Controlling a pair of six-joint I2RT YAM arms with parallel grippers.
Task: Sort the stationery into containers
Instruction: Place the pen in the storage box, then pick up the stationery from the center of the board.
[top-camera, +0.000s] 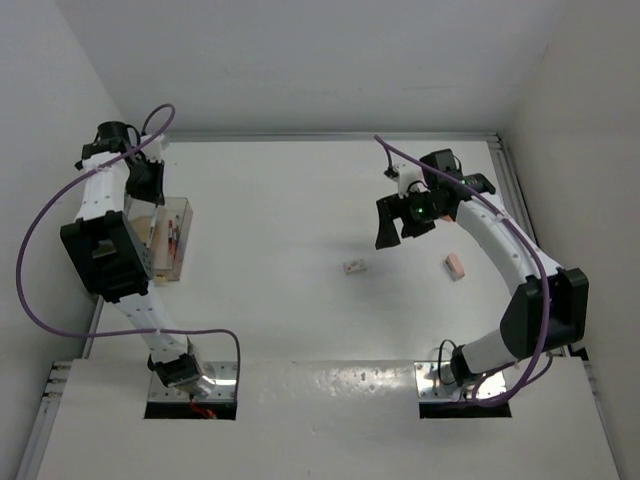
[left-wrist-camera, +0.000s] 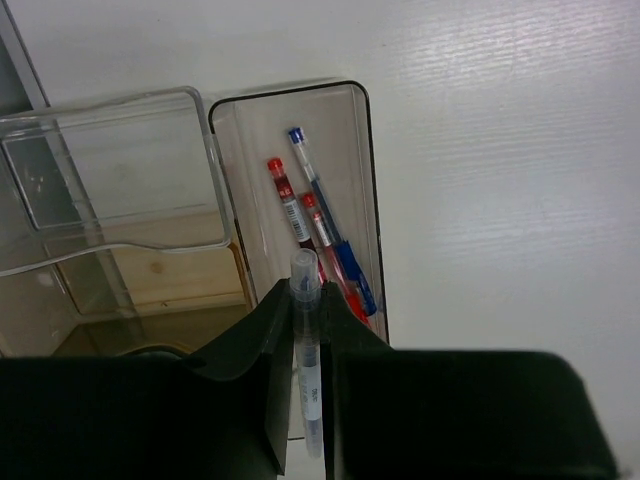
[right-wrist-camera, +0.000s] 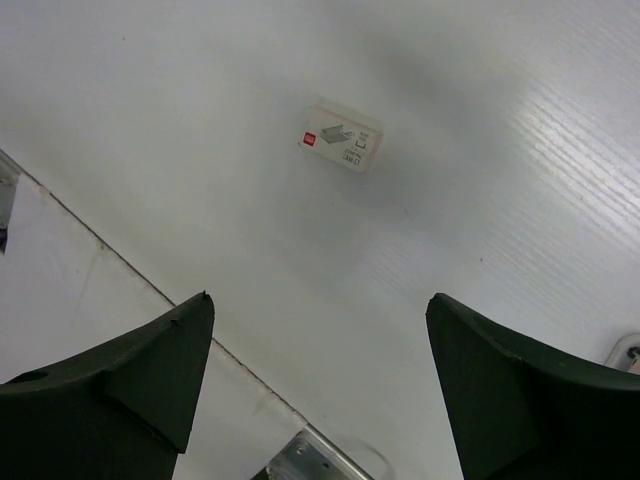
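Note:
My left gripper (left-wrist-camera: 305, 290) is shut on the pale grey-purple pen (left-wrist-camera: 308, 380) and holds it above the far end of the right-hand clear container (left-wrist-camera: 372, 200). In that container lie two red pens (left-wrist-camera: 290, 205) and a blue pen (left-wrist-camera: 318, 190). The joined container (left-wrist-camera: 110, 170) to its left shows a tan bottom. In the top view the left gripper (top-camera: 148, 185) is over the containers (top-camera: 182, 245) at the left. My right gripper (top-camera: 400, 225) is open and empty above the table. The whitish eraser (top-camera: 354, 267) and the pink stapler (top-camera: 455, 266) lie on the table. In the right wrist view the eraser (right-wrist-camera: 342, 149) lies beyond the open gripper (right-wrist-camera: 320, 296). No pink marker shows.
White walls close in the table on the left, back and right. A seam and a metal bracket (right-wrist-camera: 310, 455) mark the table's near edge. Purple cables (top-camera: 45, 230) loop off both arms.

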